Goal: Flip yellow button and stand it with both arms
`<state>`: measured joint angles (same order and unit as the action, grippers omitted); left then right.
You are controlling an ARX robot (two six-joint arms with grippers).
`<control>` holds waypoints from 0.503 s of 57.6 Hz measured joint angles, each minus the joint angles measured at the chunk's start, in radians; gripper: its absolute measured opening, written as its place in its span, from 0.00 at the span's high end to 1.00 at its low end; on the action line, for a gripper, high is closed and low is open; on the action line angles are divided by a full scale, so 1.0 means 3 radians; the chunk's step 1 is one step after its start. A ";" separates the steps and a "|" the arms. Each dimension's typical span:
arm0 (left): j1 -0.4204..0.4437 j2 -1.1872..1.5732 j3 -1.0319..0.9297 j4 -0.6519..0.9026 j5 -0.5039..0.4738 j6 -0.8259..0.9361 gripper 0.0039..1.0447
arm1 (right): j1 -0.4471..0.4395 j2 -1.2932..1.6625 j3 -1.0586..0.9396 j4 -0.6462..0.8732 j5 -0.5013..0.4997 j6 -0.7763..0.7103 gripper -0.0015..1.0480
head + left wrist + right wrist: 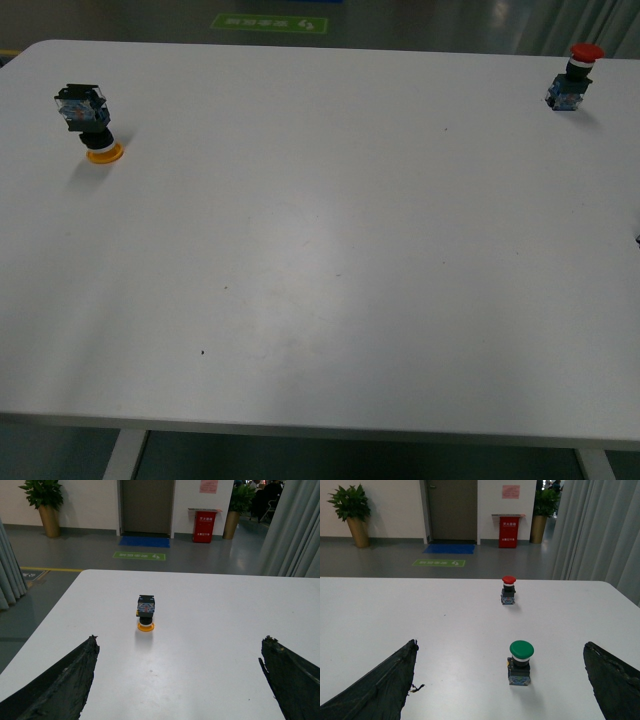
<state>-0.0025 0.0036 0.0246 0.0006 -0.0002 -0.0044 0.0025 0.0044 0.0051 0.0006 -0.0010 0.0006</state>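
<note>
Left tool (180,640) and right tool (500,644) both spread wide, empty (yellow button (145,612) sits cap-down, untouched).

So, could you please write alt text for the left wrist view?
A yellow button stands cap-down on a white table, contact block on top. The left hand's dark fingers spread wide in the foreground.

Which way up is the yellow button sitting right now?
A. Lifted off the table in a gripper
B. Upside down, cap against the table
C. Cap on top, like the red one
B: the yellow button has its yellow cap down on the table and its boxy block on top, while the red button stands cap up.
</note>
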 joint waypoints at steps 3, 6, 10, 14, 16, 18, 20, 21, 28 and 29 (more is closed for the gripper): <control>0.0000 0.0000 0.0000 0.0000 0.0000 0.0000 0.06 | 0.0000 0.0000 0.0000 0.0000 -0.0001 0.0000 0.07; 0.0000 0.0000 0.0000 0.0000 0.0000 0.0000 0.06 | 0.0000 0.0000 0.0000 0.0000 0.0000 0.0000 0.07; 0.0000 0.0000 0.0000 0.0000 0.0000 0.0000 0.06 | 0.0000 0.0000 0.0000 0.0000 0.0000 0.0000 0.07; 0.0000 0.0000 0.0000 0.0000 0.0000 0.0000 0.06 | 0.0000 0.0000 0.0000 0.0000 0.0000 0.0000 0.07; 0.0000 0.0000 0.0000 0.0000 0.0000 0.0000 0.06 | 0.0000 0.0000 0.0000 0.0000 0.0000 0.0000 0.07; 0.0000 0.0000 0.0000 0.0000 0.0000 0.0000 0.06 | 0.0000 0.0000 0.0000 0.0000 0.0000 0.0000 0.07; 0.0000 0.0000 0.0000 0.0000 0.0000 0.0000 0.06 | 0.0000 0.0000 0.0000 0.0000 0.0000 0.0000 0.07; 0.0000 0.0000 0.0000 0.0000 0.0000 0.0000 0.06 | 0.0000 0.0000 0.0000 0.0000 0.0000 0.0000 0.07; 0.0000 0.0000 0.0000 0.0000 0.0000 0.0000 0.06 | 0.0000 0.0000 0.0000 0.0000 0.0000 -0.0001 0.07; 0.0000 0.0000 0.0000 0.0000 0.0000 0.0000 0.06 | 0.0000 0.0000 0.0000 0.0000 -0.0001 0.0000 0.07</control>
<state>-0.0025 0.0036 0.0246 0.0006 -0.0002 -0.0044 0.0025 0.0044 0.0051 0.0006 -0.0013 0.0006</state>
